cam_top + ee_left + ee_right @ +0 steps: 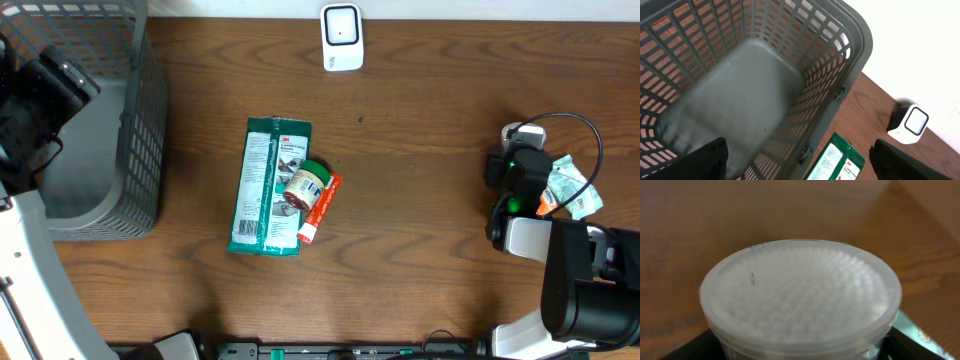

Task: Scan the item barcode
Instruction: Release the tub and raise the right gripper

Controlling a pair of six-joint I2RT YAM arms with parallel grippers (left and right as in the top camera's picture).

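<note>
- The right hand [800, 351] is sitting at the right side of the overhead frame, and its dark fingers [687, 350] are showing only at the lower corners of the wrist picture.
- A cotton-swab tub [800, 292] is standing between those fingers and filling most of that frame. I cannot tell whether the fingers are gripping it or just flanking it.
- The tub is looking round and clear-walled, packed tight with white swab tips under a transparent lid that is carrying one small dark mark at upper left.
- The left hand [799, 150] is hanging spread wide at the upper left of the overhead frame, with nothing between its fingers [705, 160], above a grey basket [140, 120].
- The white scanner [341, 38] is standing at the top centre of the worktop [430, 250], well apart from the right hand.
- A green packet [262, 185] is lying mid-frame, with a small green-lidded jar [305, 186] resting on its right edge and an orange tube [320, 210] touching the jar.
- A crumpled green-and-white packet [572, 187] is lying just beside the right hand.
</note>
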